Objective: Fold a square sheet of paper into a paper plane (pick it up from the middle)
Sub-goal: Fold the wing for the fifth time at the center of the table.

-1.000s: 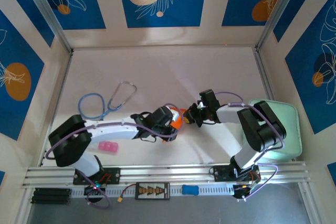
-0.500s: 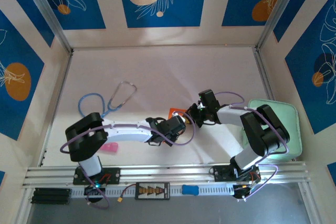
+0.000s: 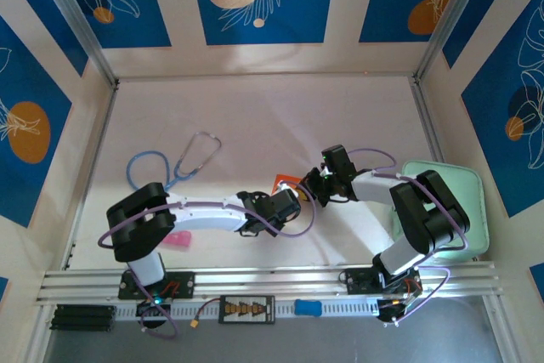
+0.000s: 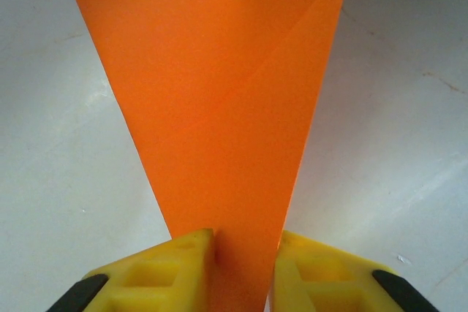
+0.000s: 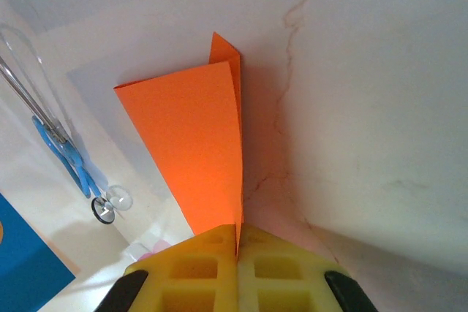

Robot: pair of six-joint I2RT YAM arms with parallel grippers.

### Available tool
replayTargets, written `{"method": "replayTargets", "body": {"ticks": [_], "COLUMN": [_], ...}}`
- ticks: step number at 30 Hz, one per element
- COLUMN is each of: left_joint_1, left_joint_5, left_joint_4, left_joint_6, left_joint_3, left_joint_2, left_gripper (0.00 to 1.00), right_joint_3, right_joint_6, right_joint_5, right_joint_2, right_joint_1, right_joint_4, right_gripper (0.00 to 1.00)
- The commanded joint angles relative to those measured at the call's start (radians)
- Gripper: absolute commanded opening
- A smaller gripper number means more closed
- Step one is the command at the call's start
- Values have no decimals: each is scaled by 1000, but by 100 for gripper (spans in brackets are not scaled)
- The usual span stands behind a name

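1. Top external view: over the last second the left arm has moved only a little, reaching in from the near-left. Its wrist now sits just beside the right wrist, mid-bench (image 3: 255, 116). The paper plane (image 3: 284, 183) shows as an orange corner between them.
2. Left wrist view: the left fingers (image 4: 179, 272) flank the narrow end of the orange wedge, one on each side, and they have been drawing in. You cannot tell yet whether they pinch it or only touch its edges.
3. Right wrist view: the right fingers (image 5: 205, 261) are pressed together on the plane's tip, with the folded layers rising from the seam. This has not changed through the second.
4. Reading: the right side holds the plane and the left is coming on for a second hold, so expect a crease or a handover. The folding looks well advanced.
5. Risk: if the left fingers close on the edges rather than the faces, the paper may buckle.
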Motion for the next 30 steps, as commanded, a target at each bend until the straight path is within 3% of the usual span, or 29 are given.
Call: {"method": "replayTargets", "body": {"ticks": [1, 14, 30], "left_joint_1": [-11, -12, -11], "left_joint_5": [-32, -35, -56], "left_joint_4": [-8, 24, -29], "left_joint_6": [-3, -7, -21], "left_joint_3": [28, 34, 38], "left_joint_2": [4, 9, 13], "left_gripper": [27, 32, 27], "right_joint_3": [0, -7, -5], "right_joint_6": [-1, -1, -8], "right_joint_5": [2, 6, 14], "right_joint_2": [-19, -17, -23], "right_joint_1": [9, 10, 10], "right_joint_4": [-34, -29, -41], "right_gripper": [0, 0, 0]}}
